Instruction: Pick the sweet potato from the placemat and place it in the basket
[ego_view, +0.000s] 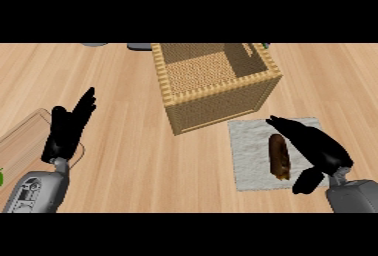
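A brown sweet potato (279, 156) lies lengthwise on a pale grey placemat (252, 170) at the right of the wooden counter. My right hand (316, 146) hovers just to the right of it, open, its fingers stretched up and left past the potato's far end and its thumb hanging down by the near end. The hand does not hold the potato. A square wicker basket (214, 100) stands behind the placemat, towards the centre; what shows of its inside is bare. My left hand (68, 131) rests open at the left, fingers pointing up.
A wooden board (22, 145) lies at the left edge, partly under my left hand. A green thing (1, 176) peeks in at the left border. Small grey objects (139, 46) show at the top edge to the left of the basket.
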